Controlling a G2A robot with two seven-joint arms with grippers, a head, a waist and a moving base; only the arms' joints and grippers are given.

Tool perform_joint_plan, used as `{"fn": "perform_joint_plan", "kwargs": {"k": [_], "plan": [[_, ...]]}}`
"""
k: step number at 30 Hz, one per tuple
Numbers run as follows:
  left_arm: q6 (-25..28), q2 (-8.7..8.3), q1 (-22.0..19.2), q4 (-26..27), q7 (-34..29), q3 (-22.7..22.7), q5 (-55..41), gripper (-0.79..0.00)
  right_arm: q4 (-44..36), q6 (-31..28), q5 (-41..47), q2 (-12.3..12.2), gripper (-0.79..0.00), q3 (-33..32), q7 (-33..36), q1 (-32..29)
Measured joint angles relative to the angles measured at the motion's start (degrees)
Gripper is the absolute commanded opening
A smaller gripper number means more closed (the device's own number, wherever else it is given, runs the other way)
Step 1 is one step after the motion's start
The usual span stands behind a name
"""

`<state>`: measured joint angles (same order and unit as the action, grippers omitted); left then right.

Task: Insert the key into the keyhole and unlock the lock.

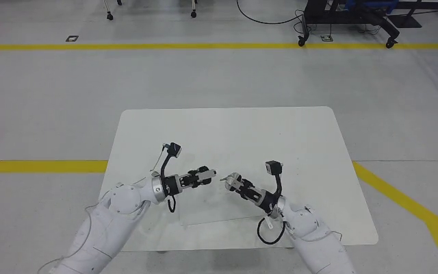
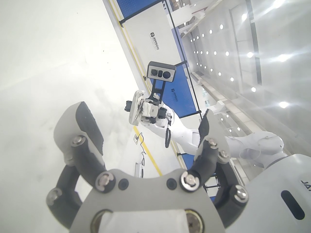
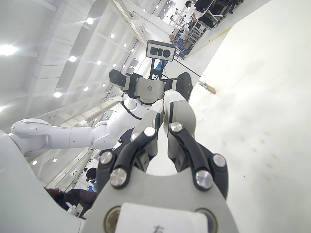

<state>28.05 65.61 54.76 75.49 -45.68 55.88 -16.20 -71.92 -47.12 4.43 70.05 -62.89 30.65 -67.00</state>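
"Top view first: where are our two arms?"

"Both are low in the middle of the frame, over the near part of the white table [image 1: 274, 137]. Our left pincer [image 1: 209, 175] is a bit left of the middle. Our right pincer [image 1: 231, 181] is a bit right of it. Their tips point at each other. They are near but not touching."

"Is our left pincer holding anything?"

"No. In the left wrist view its two dark pads [image 2: 83, 120] are spread wide, and nothing is between them."

"And our right pincer?"

"Its two fingers [image 3: 179, 115] are pressed close together. From the left wrist view we see a small shiny thing [image 2: 139, 109] pinched between them. It is too small for us to tell if it is the key."

"Where is the lock?"

"In the right wrist view a little thing, tan with a silver end, lies on the table. It looks like the lock [image 3: 207, 87]. It sits past our right pincer's tips, over toward the left pincer. Neither pincer touches it."

"Can we see the keyhole?"

"No, it is too small for us to tell."
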Motion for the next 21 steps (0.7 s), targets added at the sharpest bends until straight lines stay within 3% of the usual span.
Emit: {"fn": "perform_joint_plan", "kwargs": {"k": [1, 3, 9, 13, 18, 21], "plan": [[-0.20, 0.13, -0.24, 0.08, -0.11, -0.39, 0.24, -0.428, -0.07, 0.00, -0.16, 0.00, -0.785, 0.03, -0.11, -0.04], [-0.49, 0.43, -0.77, 0.03, -0.18, -1.15, 0.53, -0.477, -0.16, 0.02, -0.38, 0.01, -0.785, 0.06, -0.33, -0.08], [-1.08, 1.09, -1.80, -1.00, -0.39, -2.63, 1.34, -0.579, -0.11, 0.14, -0.31, -0.01, -0.785, -0.09, -0.74, -0.08], [-1.59, 1.49, -2.26, -1.74, -0.07, -3.42, 2.07, -0.600, -0.07, 0.48, -0.28, -0.09, -0.785, -0.15, -0.20, -0.03], [-1.80, 1.85, -2.75, -2.55, -0.03, -3.76, 2.15, -0.785, -0.15, 0.86, -0.51, -0.19, -0.785, -0.13, 0.54, 0.01], [-1.67, 1.97, -2.90, -2.87, -0.28, -3.67, 2.09, -0.785, -0.29, 0.88, -0.72, -0.24, -0.785, -0.22, 0.47, -0.10]]}}
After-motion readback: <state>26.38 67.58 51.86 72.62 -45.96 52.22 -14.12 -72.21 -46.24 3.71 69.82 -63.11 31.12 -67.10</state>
